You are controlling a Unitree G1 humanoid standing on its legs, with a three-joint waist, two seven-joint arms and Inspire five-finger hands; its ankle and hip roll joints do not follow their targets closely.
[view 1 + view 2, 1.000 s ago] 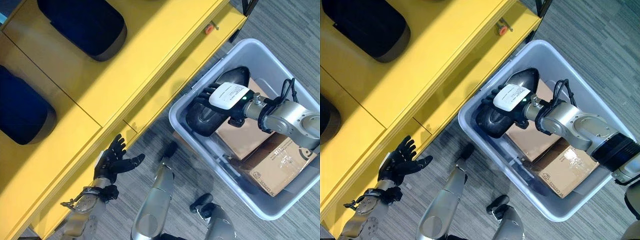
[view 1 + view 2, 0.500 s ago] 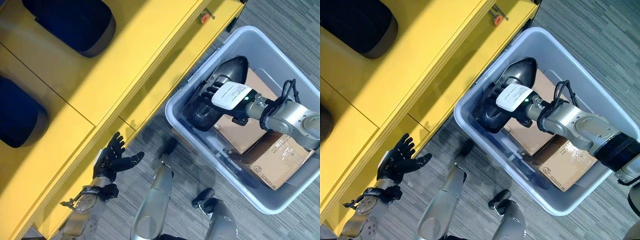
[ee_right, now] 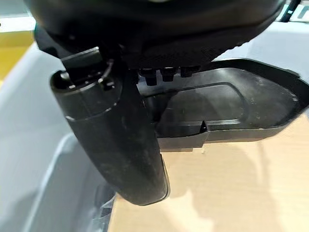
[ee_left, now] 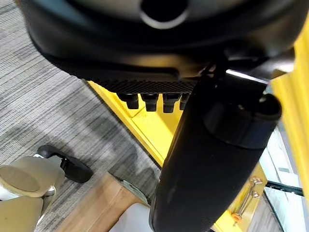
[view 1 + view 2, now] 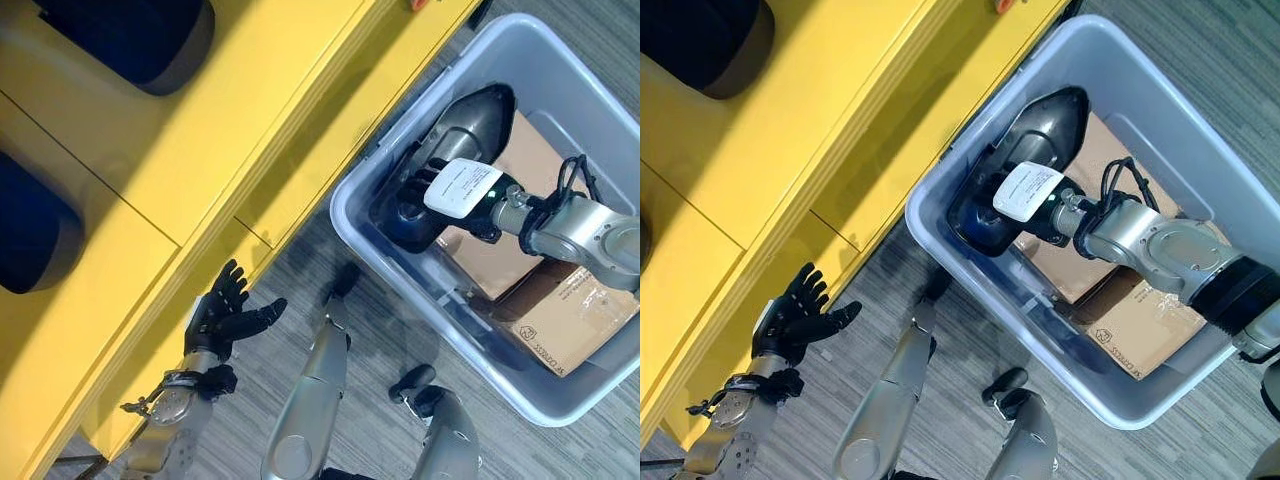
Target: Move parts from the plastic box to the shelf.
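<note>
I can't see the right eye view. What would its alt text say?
The robot's right hand reaches onto a black moulded part in a grey plastic box holding cardboard boxes. Its left hand hangs open beside a yellow shelf.

black moulded part [image 5: 448, 165] | lying in grey plastic box [image 5: 590, 390] | yellow shelf [image 5: 200, 150] alongside

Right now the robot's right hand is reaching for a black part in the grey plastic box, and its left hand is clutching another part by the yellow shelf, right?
Not quite. The left hand holds nothing: in the left eye view its fingers are spread open in the air beside the yellow shelf. The rest stands: the right hand is at the black part inside the grey plastic box.
</note>
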